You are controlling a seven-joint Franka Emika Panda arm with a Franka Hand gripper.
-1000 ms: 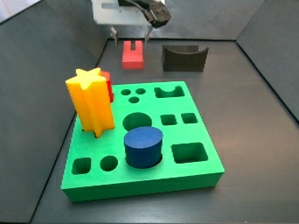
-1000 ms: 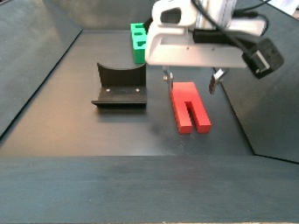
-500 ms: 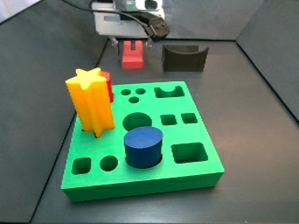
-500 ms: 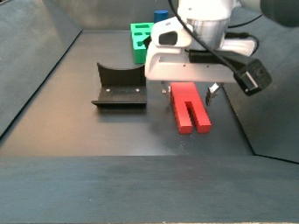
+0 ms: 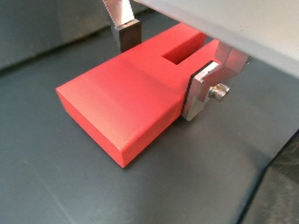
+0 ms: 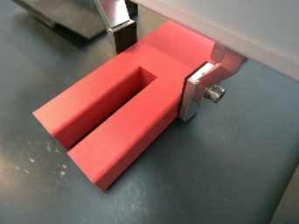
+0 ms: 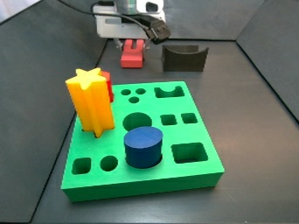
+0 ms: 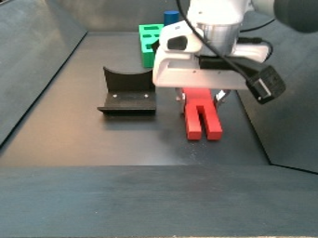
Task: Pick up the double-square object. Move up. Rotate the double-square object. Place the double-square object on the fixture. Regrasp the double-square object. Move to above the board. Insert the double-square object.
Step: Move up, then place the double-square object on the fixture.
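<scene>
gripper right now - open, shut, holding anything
Gripper: down over the double-square object lying flat on the floor, a finger at each long side. The pads are clamped on it.

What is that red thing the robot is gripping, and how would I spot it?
Behind the big green board, under the gripper, a flat salmon-red block lies on the dark floor beside the small dark notched fixture. A slot splits one end into two square legs.
</scene>
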